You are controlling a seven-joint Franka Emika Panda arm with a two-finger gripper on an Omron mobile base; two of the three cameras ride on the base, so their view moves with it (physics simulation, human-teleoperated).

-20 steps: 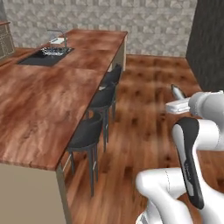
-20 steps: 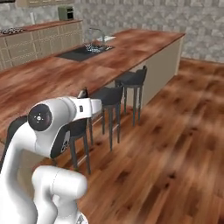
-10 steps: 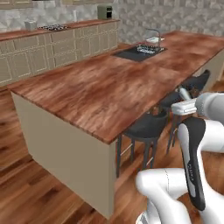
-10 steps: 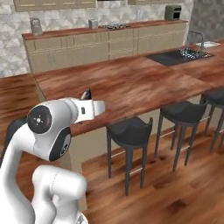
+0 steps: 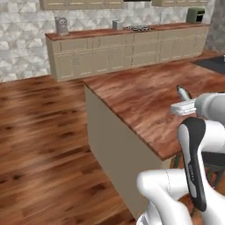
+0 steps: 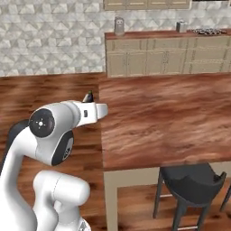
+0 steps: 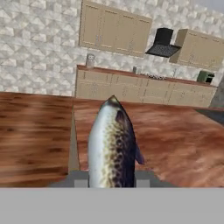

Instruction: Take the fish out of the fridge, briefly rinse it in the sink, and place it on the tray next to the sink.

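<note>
The claw is closed on the fish, which sticks straight out from between the fingers in the hand view, silvery on its left flank and dark-speckled on its right, its pointed end toward 12 o'clock. In the left base view the fish shows as a small grey tip rising above the white hand at about 3 o'clock, over the brown wooden island counter. In the right base view the fish pokes up just above the hand at about 10 o'clock, beside the counter's far left corner. Beyond the counter, toward 12 o'clock, a run of beige cabinets stands against a tiled wall, with a grey canister on top. A dark stool sits under the counter edge at about 5 o'clock in the right base view
</note>
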